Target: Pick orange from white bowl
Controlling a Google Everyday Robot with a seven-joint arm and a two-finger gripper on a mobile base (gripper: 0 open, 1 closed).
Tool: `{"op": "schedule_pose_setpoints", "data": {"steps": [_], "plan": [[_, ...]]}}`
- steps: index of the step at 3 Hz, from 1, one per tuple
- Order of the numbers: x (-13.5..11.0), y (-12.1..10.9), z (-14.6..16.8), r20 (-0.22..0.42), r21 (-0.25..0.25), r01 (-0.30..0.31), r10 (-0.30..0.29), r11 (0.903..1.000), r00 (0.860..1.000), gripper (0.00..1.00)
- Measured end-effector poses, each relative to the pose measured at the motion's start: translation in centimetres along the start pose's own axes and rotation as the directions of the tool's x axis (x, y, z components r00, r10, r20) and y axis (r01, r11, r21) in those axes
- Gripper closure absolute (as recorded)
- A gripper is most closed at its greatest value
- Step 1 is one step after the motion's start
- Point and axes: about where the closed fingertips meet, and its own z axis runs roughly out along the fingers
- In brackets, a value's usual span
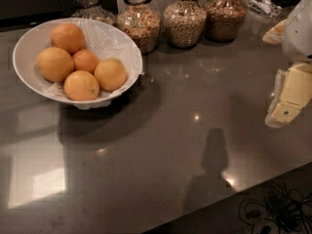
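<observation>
The white bowl (29,45), lined with crinkled plastic film, stands at the far left of the dark countertop and holds several oranges. The orange (110,73) is the pale yellow-orange, slightly egg-shaped one at the bowl's right side, next to a small reddish-orange one (86,60) and a rounder one with a dark stem dot (81,85). My gripper (288,99), pale yellow under a white arm, hangs at the right edge of the view. It is above the counter, far to the right of the bowl, and holds nothing that I can see.
Several glass jars of grains and cereal (184,18) stand in a row along the back, the nearest just behind the bowl's right rim. The counter's front edge (243,191) runs diagonally at lower right, with tangled cables (273,211) on the floor beyond.
</observation>
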Motion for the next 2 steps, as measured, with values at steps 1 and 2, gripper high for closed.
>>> {"op": "schedule_pose_setpoints", "data": {"steps": [1, 2], "plan": [[0.0, 0.0, 0.0, 0.000, 0.000, 0.000, 0.000, 1.0000, 1.000, 0.00], [-1.4, -0.9, 1.2, 0.029, 0.011, 0.040, -0.040, 0.9991, 0.999, 0.00]]}}
